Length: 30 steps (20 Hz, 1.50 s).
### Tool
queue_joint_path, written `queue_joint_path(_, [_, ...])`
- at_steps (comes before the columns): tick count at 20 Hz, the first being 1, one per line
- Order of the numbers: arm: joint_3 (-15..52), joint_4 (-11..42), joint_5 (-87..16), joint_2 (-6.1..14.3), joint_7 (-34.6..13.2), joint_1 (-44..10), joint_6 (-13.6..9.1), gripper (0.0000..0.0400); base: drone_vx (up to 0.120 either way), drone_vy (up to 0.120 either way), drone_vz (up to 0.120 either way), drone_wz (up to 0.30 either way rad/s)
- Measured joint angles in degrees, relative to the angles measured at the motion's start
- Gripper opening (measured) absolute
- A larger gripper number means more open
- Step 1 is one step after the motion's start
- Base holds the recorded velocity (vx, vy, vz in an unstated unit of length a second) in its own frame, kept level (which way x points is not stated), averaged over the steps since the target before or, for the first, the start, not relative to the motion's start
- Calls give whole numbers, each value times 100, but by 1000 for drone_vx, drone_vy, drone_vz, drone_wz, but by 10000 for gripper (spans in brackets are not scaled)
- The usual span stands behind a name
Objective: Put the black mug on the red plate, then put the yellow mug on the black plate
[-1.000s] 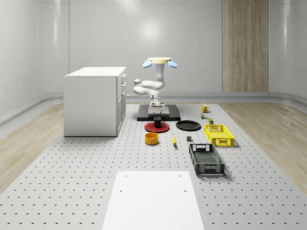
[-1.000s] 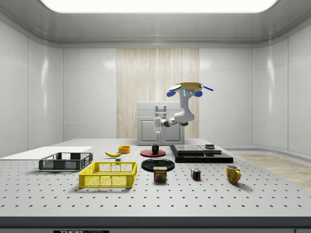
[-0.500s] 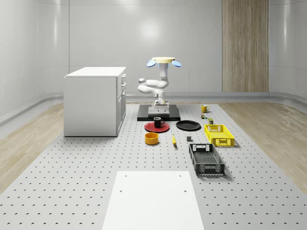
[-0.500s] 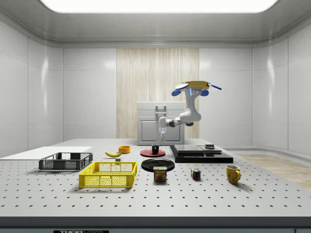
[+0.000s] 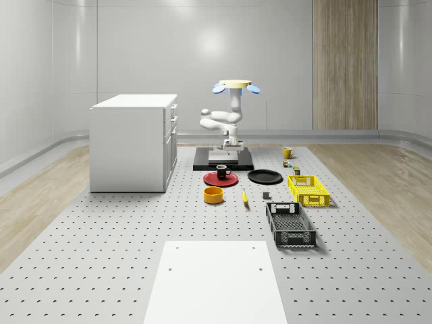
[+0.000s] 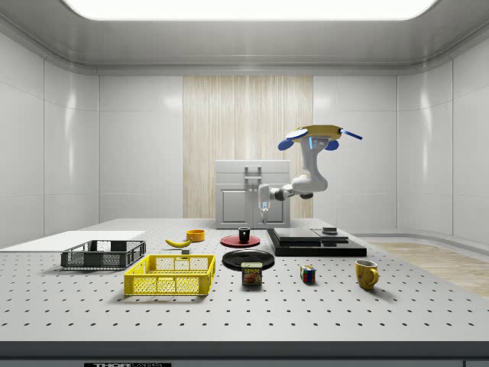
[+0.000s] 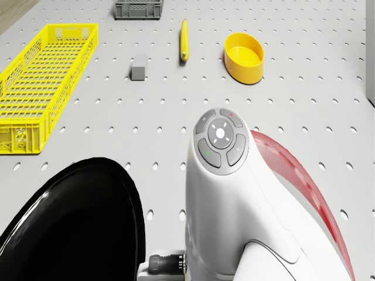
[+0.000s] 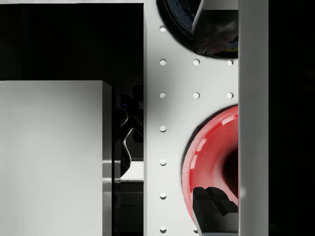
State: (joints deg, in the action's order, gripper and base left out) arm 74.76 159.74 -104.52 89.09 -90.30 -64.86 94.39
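Observation:
The black mug (image 5: 221, 171) stands upright on the red plate (image 5: 221, 179), also seen as black mug (image 6: 244, 235) on red plate (image 6: 231, 241). The black plate (image 5: 264, 177) lies beside it and carries nothing. The yellow mug (image 5: 287, 153) stands far off toward the whole-scene view's right, and near the front as yellow mug (image 6: 366, 274). The drone (image 5: 235, 86) hovers over the black platform (image 5: 223, 159). My gripper (image 6: 263, 218) hangs open, above and to the side view's right of the black mug, holding nothing. Its fingertips (image 8: 213, 210) frame the red plate (image 8: 209, 157).
A white cabinet (image 5: 133, 142) stands at the whole-scene view's left. A yellow bowl (image 5: 214, 195), a banana (image 5: 244, 197), a yellow crate (image 5: 308, 190) and a black crate (image 5: 290, 225) lie nearer the front. A can (image 6: 251, 274) and a colour cube (image 6: 307, 274) sit near the yellow mug.
The drone and arm have shifted toward the side view's right, carrying the open gripper away from above the black mug. The mug stays on the red plate.

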Motion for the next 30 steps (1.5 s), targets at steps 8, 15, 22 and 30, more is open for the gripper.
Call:
queue_joint_path(8, [2,-1,9,20,-4,-6,19,400,-120,120,0,0])
queue_joint_path(15, [3,-2,15,35,-7,-10,33,400,-120,120,0,0])
queue_joint_path(22, [4,-2,20,49,-10,-14,45,400,-120,120,0,0])
queue_joint_path(30, [5,-3,26,61,-13,-18,57,400,-120,120,0,0])
